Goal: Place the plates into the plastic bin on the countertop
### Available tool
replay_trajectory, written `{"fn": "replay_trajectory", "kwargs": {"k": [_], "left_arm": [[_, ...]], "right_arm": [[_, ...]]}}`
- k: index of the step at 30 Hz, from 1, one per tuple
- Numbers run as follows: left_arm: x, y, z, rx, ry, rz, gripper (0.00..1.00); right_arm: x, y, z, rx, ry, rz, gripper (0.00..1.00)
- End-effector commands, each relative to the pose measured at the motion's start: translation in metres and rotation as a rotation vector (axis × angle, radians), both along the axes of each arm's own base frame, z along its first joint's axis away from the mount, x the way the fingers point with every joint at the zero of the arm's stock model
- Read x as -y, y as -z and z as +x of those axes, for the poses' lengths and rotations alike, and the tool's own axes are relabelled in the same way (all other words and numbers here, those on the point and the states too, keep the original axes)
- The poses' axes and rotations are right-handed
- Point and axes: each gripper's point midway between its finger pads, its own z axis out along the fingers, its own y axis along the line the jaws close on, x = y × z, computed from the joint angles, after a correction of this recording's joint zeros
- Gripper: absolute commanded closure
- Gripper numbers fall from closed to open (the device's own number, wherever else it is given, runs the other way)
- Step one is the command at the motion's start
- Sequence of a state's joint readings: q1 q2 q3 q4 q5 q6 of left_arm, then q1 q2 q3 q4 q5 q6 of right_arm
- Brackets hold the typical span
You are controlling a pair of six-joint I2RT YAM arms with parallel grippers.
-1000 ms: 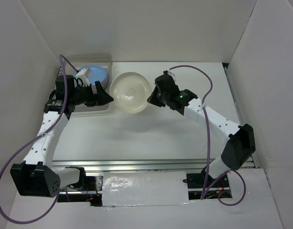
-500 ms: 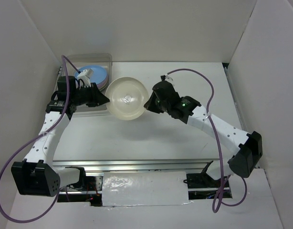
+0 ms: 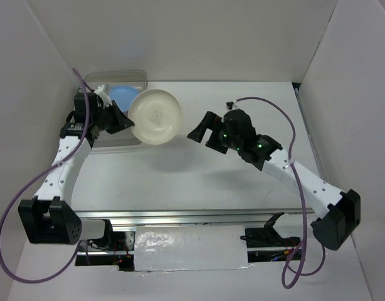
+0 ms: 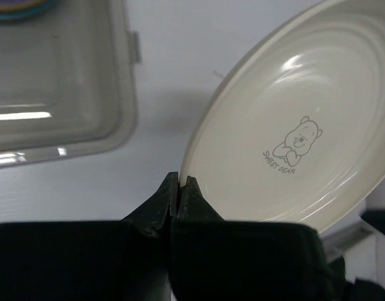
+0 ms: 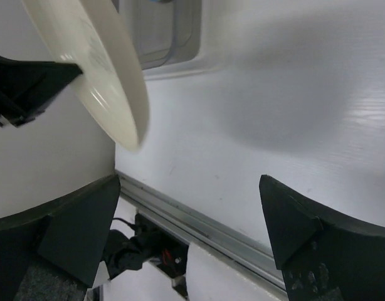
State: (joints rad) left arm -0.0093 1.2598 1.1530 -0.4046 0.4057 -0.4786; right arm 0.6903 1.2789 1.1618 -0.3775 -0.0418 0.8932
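Left gripper [image 3: 126,120]: clenched on the near-left rim of the cream plate [image 3: 155,116]. In the left wrist view its fingertips [image 4: 179,186] meet tight on the rim. The plate is held clear of the desk [image 3: 230,182] and steeply tilted. Its hollow face shows a small bear print.

Position of the plate: just right of the plastic bin [image 3: 119,142], overlapping its right wall in the top view.

The bin stands at the far left corner of the desk. A blue plate [image 3: 121,94] lies inside at its far end. The edge of a coloured stack shows beneath it, colours not clear.

Right gripper [image 3: 200,128]: released, fingers spread wide, grasping nothing. It is right of the cream plate and apart from it. The right wrist view shows the plate's edge [image 5: 98,69] beyond the open fingers and the desk's metal rail [image 5: 199,221] below.
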Motion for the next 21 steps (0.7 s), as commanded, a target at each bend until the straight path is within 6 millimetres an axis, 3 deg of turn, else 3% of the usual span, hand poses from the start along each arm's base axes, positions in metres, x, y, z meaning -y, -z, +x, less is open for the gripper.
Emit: {"fn": "replay_trajectory", "kwargs": {"k": [1, 2, 5, 7, 9, 11, 12, 13, 15, 16, 17, 21], "left_arm": [[-0.058, 0.009, 0.042, -0.11, -0.318, 0.027, 1.0], [-0.073, 0.002, 0.053, -0.103, -0.368, 0.028, 1.0], [-0.112, 0.008, 0.084, -0.159, -0.535, 0.057, 1.0], [-0.128, 0.017, 0.107, -0.216, -0.598, 0.064, 1.0], [-0.149, 0.026, 0.134, -0.246, -0.638, 0.053, 1.0], [-0.16, 0.036, 0.147, -0.29, -0.662, 0.048, 1.0], [-0.165, 0.056, 0.155, -0.337, -0.666, 0.055, 1.0], [-0.171, 0.047, 0.165, -0.312, -0.676, 0.048, 1.0], [-0.183, 0.06, 0.174, -0.334, -0.708, 0.082, 1.0], [-0.188, 0.054, 0.18, -0.317, -0.721, 0.088, 1.0], [-0.192, 0.067, 0.181, -0.353, -0.73, 0.099, 1.0], [-0.208, 0.074, 0.184, -0.377, -0.755, 0.099, 1.0]], "right_arm": [[0.031, -0.016, -0.004, 0.064, 0.052, 0.049, 0.0], [0.047, -0.012, -0.008, 0.07, 0.077, 0.053, 0.0], [0.073, -0.004, -0.019, 0.084, 0.11, 0.054, 0.0], [0.08, -0.005, -0.031, 0.103, 0.094, 0.076, 0.0], [0.083, 0.012, -0.043, 0.089, 0.067, 0.074, 0.0], [0.084, 0.018, -0.049, 0.08, 0.054, 0.065, 0.0], [0.084, 0.02, -0.051, 0.075, 0.047, 0.064, 0.0], [0.083, 0.024, -0.054, 0.072, 0.034, 0.059, 0.0], [0.081, 0.025, -0.057, 0.074, 0.014, 0.053, 0.0], [0.08, 0.024, -0.057, 0.073, 0.012, 0.05, 0.0], [0.079, 0.023, -0.057, 0.078, 0.003, 0.042, 0.0], [0.07, 0.014, -0.058, 0.086, -0.031, 0.026, 0.0]]}}
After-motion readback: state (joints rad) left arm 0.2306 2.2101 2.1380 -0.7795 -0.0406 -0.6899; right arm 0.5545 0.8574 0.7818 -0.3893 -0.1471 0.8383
